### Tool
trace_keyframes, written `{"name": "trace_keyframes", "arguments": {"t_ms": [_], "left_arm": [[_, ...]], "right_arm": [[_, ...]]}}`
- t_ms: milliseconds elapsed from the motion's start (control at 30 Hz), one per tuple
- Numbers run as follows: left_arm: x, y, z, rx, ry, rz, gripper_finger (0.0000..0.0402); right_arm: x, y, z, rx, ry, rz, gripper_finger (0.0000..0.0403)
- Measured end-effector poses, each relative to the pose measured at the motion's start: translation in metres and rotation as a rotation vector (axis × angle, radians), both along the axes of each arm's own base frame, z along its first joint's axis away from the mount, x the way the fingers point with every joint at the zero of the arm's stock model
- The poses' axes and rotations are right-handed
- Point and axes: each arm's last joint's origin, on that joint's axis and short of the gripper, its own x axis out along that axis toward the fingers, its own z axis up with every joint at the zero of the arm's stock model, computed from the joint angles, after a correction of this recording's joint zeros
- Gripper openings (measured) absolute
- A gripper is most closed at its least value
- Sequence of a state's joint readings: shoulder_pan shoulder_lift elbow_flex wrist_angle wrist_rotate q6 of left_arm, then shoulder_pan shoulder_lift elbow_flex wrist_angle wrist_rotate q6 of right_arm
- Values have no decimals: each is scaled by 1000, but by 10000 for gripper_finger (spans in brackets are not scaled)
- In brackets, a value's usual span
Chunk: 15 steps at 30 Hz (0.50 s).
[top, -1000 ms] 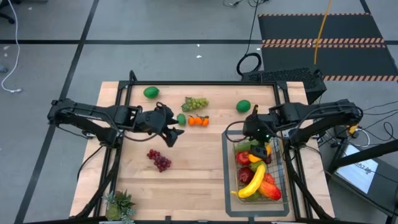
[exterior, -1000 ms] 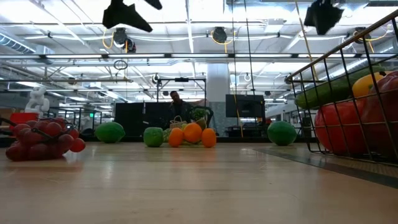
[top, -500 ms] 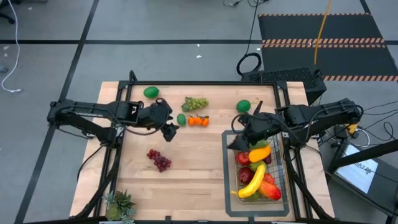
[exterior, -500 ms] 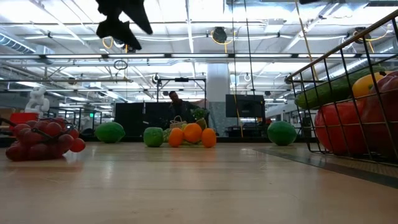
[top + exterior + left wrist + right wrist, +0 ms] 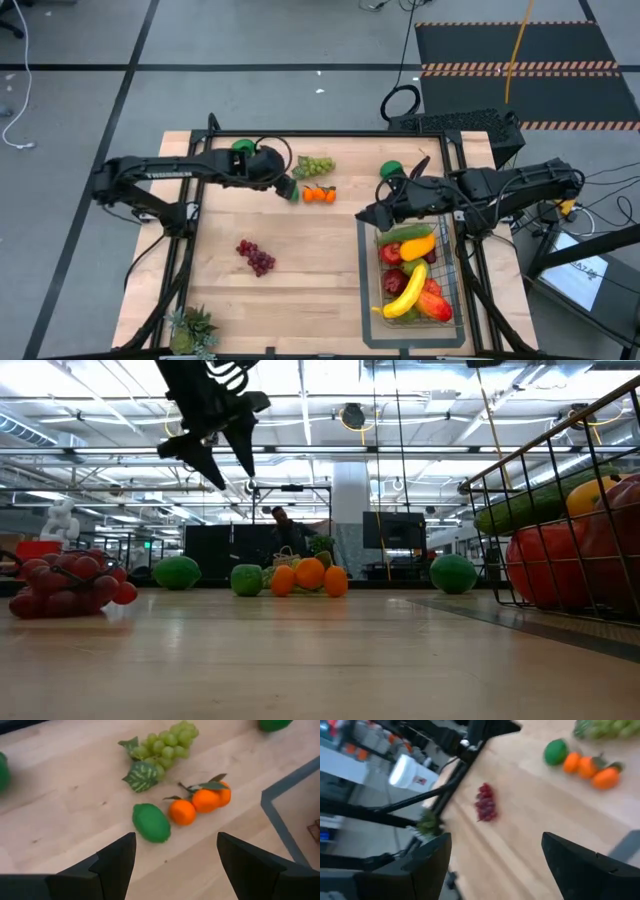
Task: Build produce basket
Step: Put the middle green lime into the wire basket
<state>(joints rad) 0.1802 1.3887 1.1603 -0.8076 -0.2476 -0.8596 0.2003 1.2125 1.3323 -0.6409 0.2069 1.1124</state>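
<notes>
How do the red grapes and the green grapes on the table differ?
The red grapes are dark red and lie alone mid-table; the green grapes are pale green, carry leaves, and lie near the far edge beside the oranges. Both are bunches resting on the table, outside the basket.

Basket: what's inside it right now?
In the wire basket lie a banana, an orange-yellow mango, red fruits and a green piece at the far end. Whatever sits beneath that pile is covered, and the right arm overhangs the far end.
</notes>
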Motion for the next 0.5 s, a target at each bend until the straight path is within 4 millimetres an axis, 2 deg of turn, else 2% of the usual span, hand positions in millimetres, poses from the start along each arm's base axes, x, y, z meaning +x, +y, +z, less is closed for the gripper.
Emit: {"name": "trace_keyframes", "arguments": {"t_ms": [333, 500], "left_arm": [[19, 10, -21, -74, -9, 114, 279], [27, 17, -38, -124, 7, 219, 317]], "right_arm": [[-19, -37, 10, -124, 12, 96, 302], [-38, -54, 19, -232, -11, 176, 302]]}}
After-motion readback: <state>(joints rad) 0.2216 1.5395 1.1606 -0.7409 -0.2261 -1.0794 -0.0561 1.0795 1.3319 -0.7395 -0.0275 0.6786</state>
